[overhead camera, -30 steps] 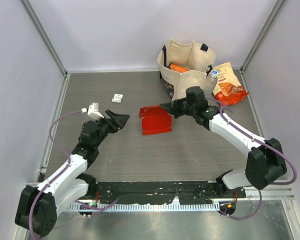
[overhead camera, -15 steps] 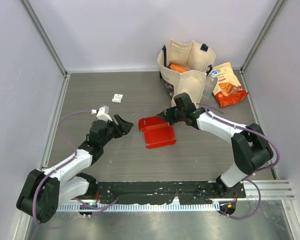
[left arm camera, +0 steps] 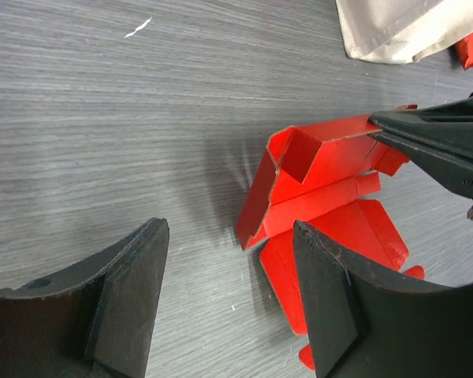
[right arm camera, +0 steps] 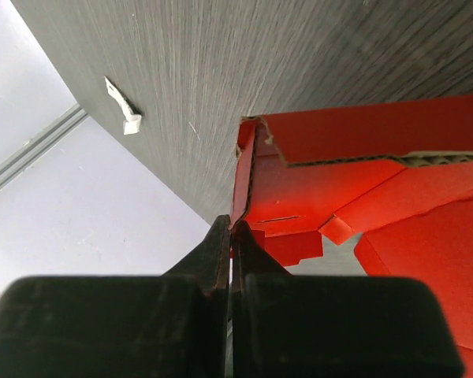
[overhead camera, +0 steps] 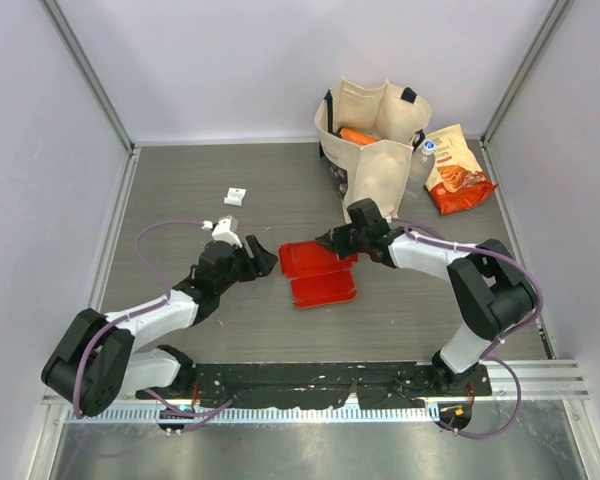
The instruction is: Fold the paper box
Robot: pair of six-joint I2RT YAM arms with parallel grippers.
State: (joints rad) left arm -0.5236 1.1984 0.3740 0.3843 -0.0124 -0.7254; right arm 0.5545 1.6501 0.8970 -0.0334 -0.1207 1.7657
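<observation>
The paper box (overhead camera: 315,272) is a bright red card sheet, partly folded, lying mid-table; one wall stands raised while flaps lie flat. In the left wrist view the paper box (left arm camera: 323,185) sits just ahead of my left gripper (left arm camera: 230,236), whose jaws stand wide apart with table and part of the red flaps between them. My right gripper (overhead camera: 332,242) pinches the raised back edge of the card. From the right wrist the paper box (right arm camera: 339,181) rises from my right gripper (right arm camera: 231,227), which is shut on its thin wall. My left gripper (overhead camera: 265,262) hovers at the sheet's left edge.
A beige cloth tote bag (overhead camera: 372,140) stands at the back right with an orange-red snack bag (overhead camera: 456,170) beside it. A small white piece (overhead camera: 235,196) lies at the back left. Grey walls and metal rails enclose the table.
Both arms have moved toward me. The right gripper has dragged the red sheet nearer and slightly right, and the left gripper has closed in on its left edge.
</observation>
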